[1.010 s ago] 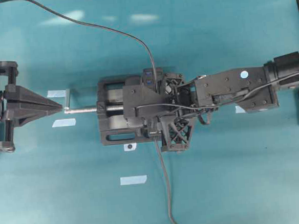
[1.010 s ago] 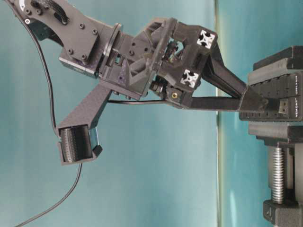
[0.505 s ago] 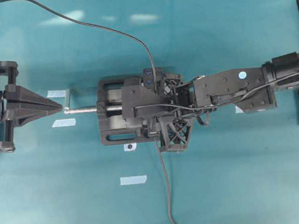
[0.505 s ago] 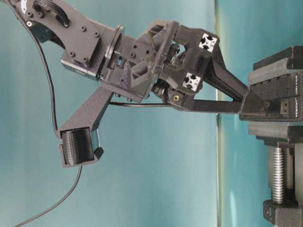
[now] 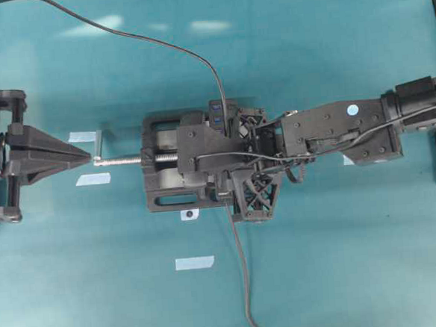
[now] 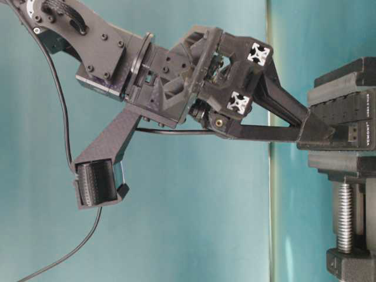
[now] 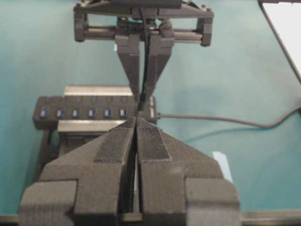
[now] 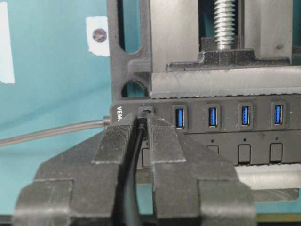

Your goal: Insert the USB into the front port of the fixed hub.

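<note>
Your right gripper (image 8: 136, 129), clamped on the USB (image 8: 139, 123), barely shifted; the plug stayed at the fixed hub (image 8: 225, 129)'s end port, apparently unseated.

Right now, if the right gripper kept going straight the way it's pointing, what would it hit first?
Most likely the fixed hub. The right gripper, shut on the USB, points at the hub's end port, fingertips apparently at its face already; contact is hard to judge.
</note>
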